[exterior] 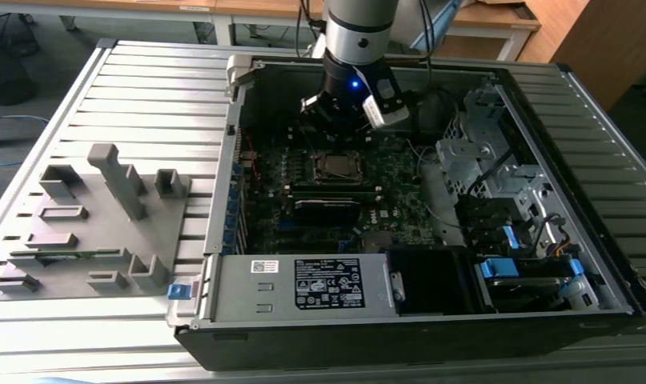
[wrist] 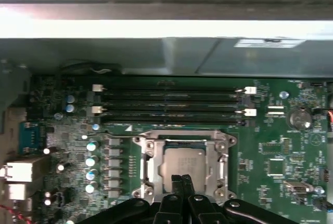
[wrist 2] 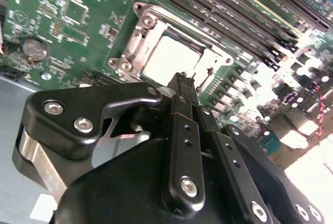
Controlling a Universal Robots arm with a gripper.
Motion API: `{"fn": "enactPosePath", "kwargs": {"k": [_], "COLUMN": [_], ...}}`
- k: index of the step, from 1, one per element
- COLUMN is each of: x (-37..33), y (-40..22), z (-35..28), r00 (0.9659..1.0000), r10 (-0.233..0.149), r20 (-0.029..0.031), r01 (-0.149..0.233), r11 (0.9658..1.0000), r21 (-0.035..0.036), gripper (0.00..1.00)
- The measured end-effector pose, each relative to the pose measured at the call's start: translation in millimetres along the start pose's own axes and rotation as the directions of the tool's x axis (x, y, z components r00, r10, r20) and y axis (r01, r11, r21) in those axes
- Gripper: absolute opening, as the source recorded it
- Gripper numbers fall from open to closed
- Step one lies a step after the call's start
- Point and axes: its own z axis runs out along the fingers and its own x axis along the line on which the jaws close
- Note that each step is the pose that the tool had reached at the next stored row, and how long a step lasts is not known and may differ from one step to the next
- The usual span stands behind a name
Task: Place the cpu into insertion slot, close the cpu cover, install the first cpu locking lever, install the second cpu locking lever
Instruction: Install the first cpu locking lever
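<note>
The cpu (wrist: 183, 166), a silver-grey square chip, lies in the insertion slot (wrist: 147, 168) on the green motherboard, and it also shows bright in the second wrist view (wrist 2: 167, 56). The cpu cover (wrist: 182, 136), a silvery frame, lies flat around the chip with the chip showing through its window. My gripper (wrist: 181, 180) is shut with nothing between its black fingertips (wrist 2: 182, 81). The tips hang just over one edge of the chip; I cannot tell whether they touch it. In the exterior view my gripper (exterior: 339, 128) stands low inside the open case, right behind the slot (exterior: 335, 166).
Several long black memory slots (wrist: 166, 103) run beside the socket. A coin battery (wrist: 299, 116) sits on the board. The case walls, the power supply (exterior: 301, 284) and the drive bays (exterior: 483, 172) hem the arm in. A grey fixture (exterior: 88, 224) lies on the exterior view's left.
</note>
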Motion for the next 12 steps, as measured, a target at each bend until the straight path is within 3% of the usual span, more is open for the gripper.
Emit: {"fn": "enactPosePath", "kwargs": {"k": [6, 12], "x": [16.3, 17.9], "y": [0.0, 0.0], "z": [0.1, 0.1], "r00": [1.0000, 1.0000], "r10": [0.000, 0.000], "r20": [0.0005, 0.0005], "r01": [0.000, 0.000], "r11": [1.0000, 1.0000], "r21": [-0.0001, -0.0001], "gripper": [0.11, 0.11]}}
